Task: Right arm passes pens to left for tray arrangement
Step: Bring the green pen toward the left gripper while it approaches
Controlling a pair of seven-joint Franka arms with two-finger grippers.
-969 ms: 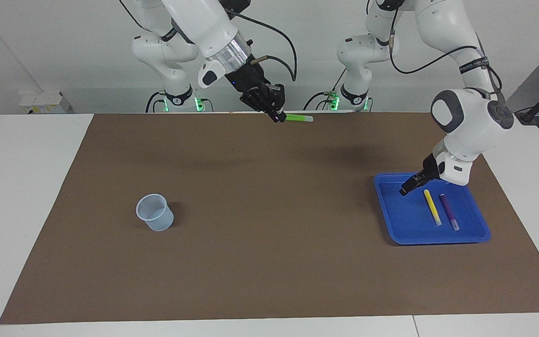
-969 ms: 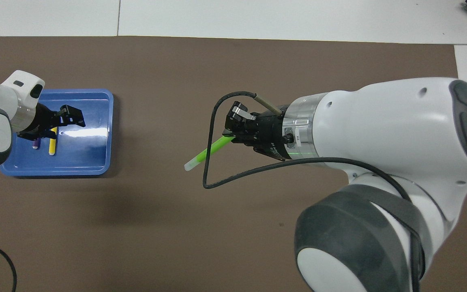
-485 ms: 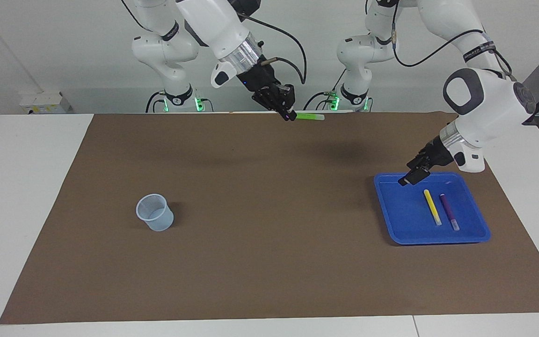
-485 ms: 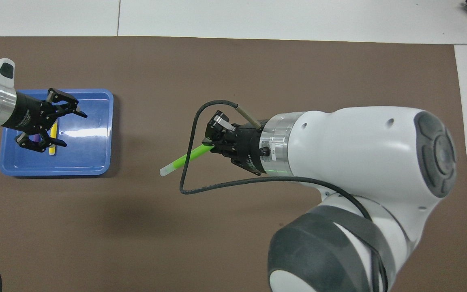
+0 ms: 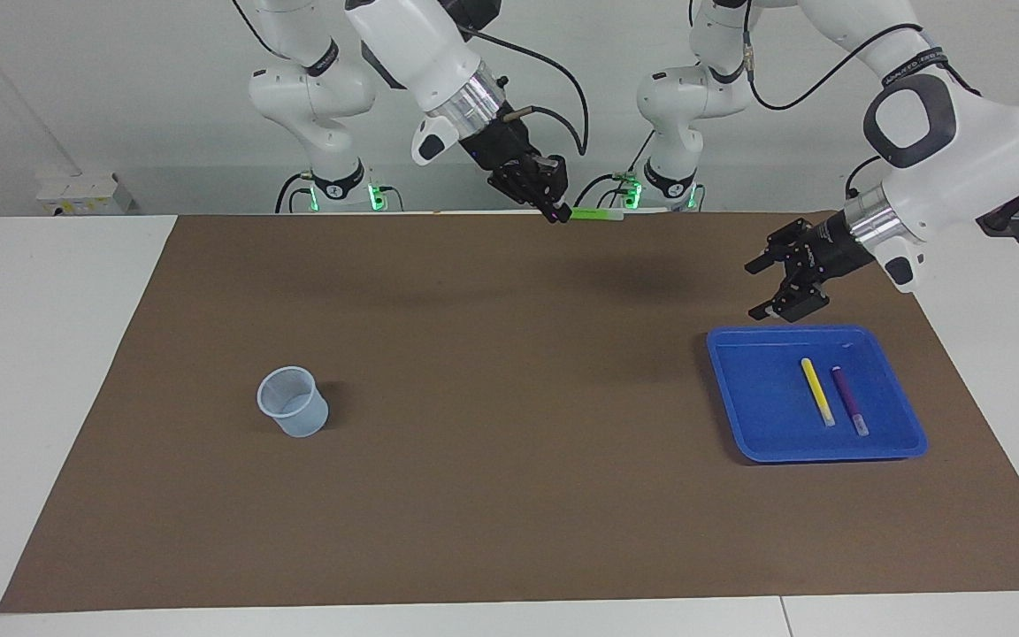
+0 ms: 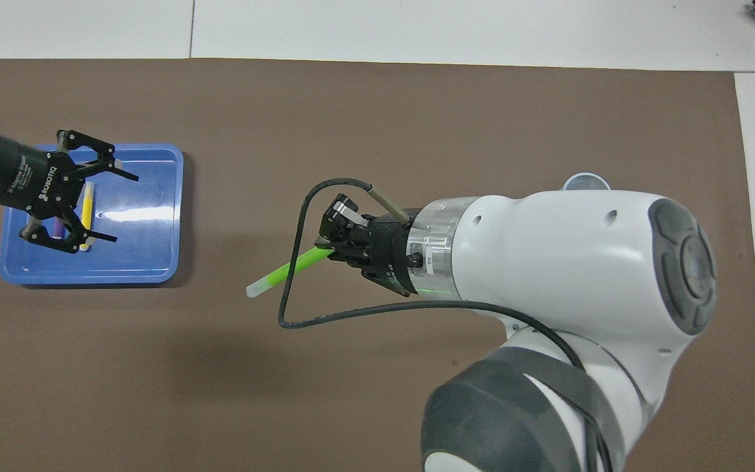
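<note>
My right gripper is shut on one end of the green pen, held level high over the middle of the mat, whitish end pointing toward the left arm's end. The blue tray holds the yellow pen and the purple pen side by side. My left gripper hangs open and empty in the air above the tray's edge nearest the robots, its fingers turned toward the green pen.
A small translucent cup stands on the brown mat toward the right arm's end; in the overhead view only its rim shows past the right arm. White table borders the mat.
My left gripper rose out of the tray and swung up to face the middle. My right gripper carried the green pen a little further toward the left arm's end.
</note>
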